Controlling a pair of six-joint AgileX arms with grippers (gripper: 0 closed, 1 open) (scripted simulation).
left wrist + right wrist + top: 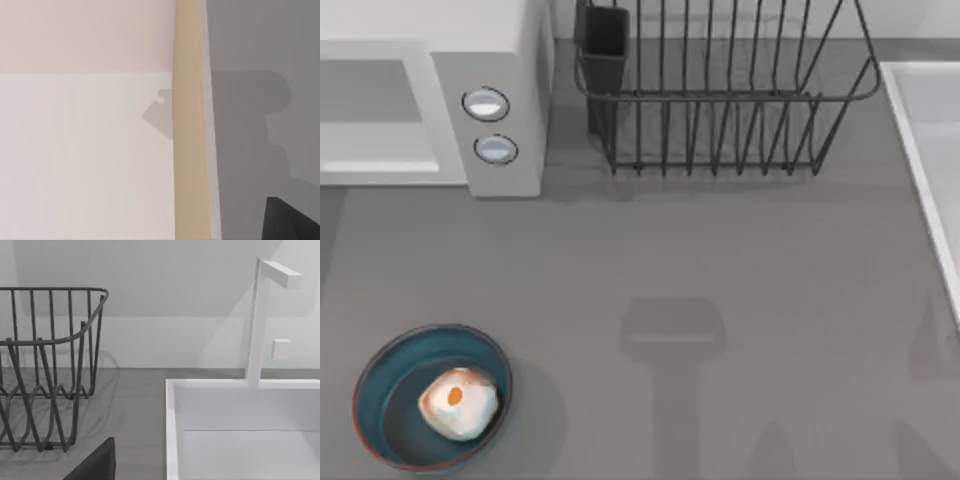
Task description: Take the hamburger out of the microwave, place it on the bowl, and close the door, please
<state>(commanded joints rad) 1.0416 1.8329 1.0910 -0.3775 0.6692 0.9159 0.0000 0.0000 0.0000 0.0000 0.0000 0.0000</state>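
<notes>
Cream-white hamburger (pixel 459 402) sits in the bowl (pixel 380 372), lower left of the frame on the grey desk (pixel 720 260). Microwave (pixel 500 60) upper left, door (pixel 370 110) open. Pincer states: cannot tell.

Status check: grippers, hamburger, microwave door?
Hamburger sits in bowl, front left. Microwave door appears open. Dish rack beside it, nothing blocking.

The microwave (pixel 430 100) and the sink (pixel 930 170) are cut off by the top view's edges.
</notes>
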